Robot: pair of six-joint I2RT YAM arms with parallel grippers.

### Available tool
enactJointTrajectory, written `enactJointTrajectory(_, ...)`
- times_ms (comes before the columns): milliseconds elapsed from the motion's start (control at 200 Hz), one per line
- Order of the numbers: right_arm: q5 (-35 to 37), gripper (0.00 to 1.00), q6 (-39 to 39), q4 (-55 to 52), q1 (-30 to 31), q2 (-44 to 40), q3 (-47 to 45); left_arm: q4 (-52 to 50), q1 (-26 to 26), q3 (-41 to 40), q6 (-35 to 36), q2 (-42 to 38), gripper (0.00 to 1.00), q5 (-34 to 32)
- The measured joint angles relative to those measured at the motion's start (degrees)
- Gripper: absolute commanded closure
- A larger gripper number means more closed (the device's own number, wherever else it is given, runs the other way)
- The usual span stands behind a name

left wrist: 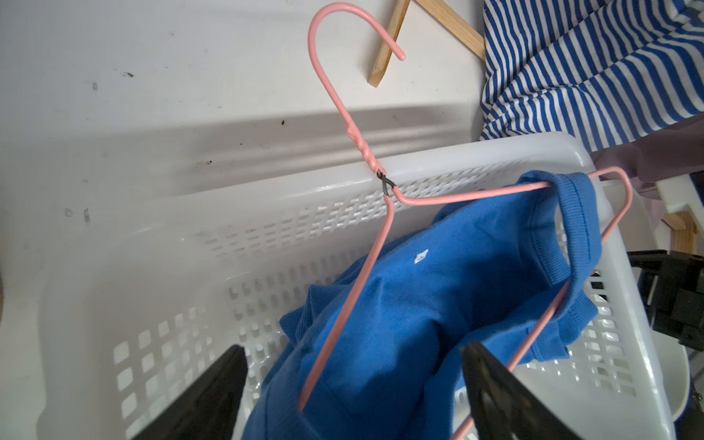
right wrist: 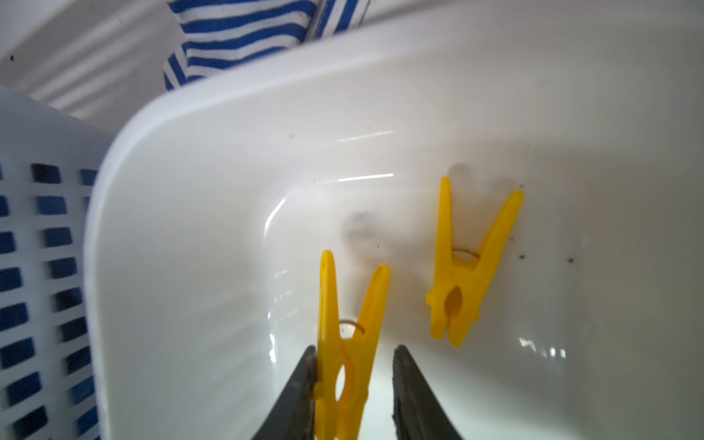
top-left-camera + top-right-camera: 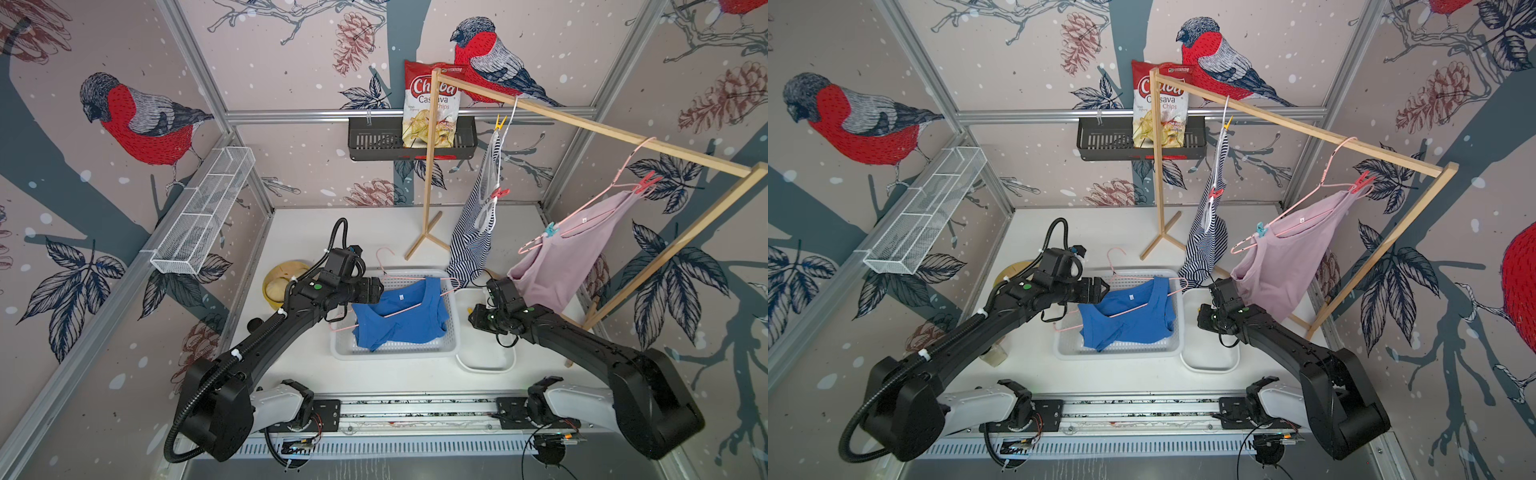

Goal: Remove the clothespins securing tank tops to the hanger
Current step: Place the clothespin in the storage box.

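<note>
Left tool (image 3: pixel 379 290): jaws wide and empty, poised over the basket (image 3: pixel 395 353).
Blue tank top (image 3: pixel 401 320): lies crumpled in the basket on its pink hanger (image 1: pixel 344 114); you see no pin on it.
Right tool (image 2: pixel 355 348): low inside the white tub (image 2: pixel 228 152), released. One finger touches the yellow pin (image 2: pixel 344 365) and there is a clear gap at the other, so it is not clamped.
Second yellow pin (image 2: pixel 457 289): flat on the tub floor just beside, handles pointing away from the tool.
Striped top (image 3: pixel 473 232): hangs from the rail (image 3: pixel 582 124), pegged by an upper yellow pin (image 3: pixel 500 123) and a red pin (image 3: pixel 500 193).
Mauve top (image 3: pixel 557 266): pegged by a teal pin (image 3: pixel 550 229) and a red-pink pin (image 3: pixel 648 180).
Key relation: the teal pin sits above your right tool. That arm is the nearer, so expect an upward reach.
</note>
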Motion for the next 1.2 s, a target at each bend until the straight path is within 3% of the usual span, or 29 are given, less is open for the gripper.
enactJointTrajectory(320, -0.48, 0.44, 0.00, 0.15, 0.00, -9.38, 0.00, 0.79, -0.02, 0.76, 0.00, 1.07, 0.18, -1.60)
enactJointTrajectory(355, -0.50, 0.46, 0.02, 0.55, -0.02, -10.80, -0.15, 0.90, -0.02, 0.90, 0.02, 1.27, 0.19, -1.73)
enactJointTrajectory(410, -0.46, 0.58, 0.07, 0.52, -0.15, -12.15, -0.33, 1.29, -0.02, 1.16, 0.04, 1.88, 0.19, -1.86)
enactJointTrajectory(505, 0.28, 0.63, 0.94, -1.09, -0.37, -12.63, 0.35, 1.68, -0.02, 1.31, 0.22, 2.80, 0.20, -1.68)
enactJointTrajectory(720, -0.46, 0.58, 0.92, -1.25, -0.74, -15.37, 0.20, 2.12, -0.02, 1.36, 1.29, 4.33, 0.22, -1.44)
enactJointTrajectory(1021, -0.61, 0.58, 0.85, 0.09, -0.74, -19.26, -0.26, 2.73, -0.11, 0.94, 2.71, 5.27, 0.40, -1.84)
enactJointTrajectory(1201, -1.55, 0.59, -0.37, 1.75, -0.37, -19.76, -0.37, 5.07, -2.75, 0.13, 3.17, 5.27, 0.47, -4.50)
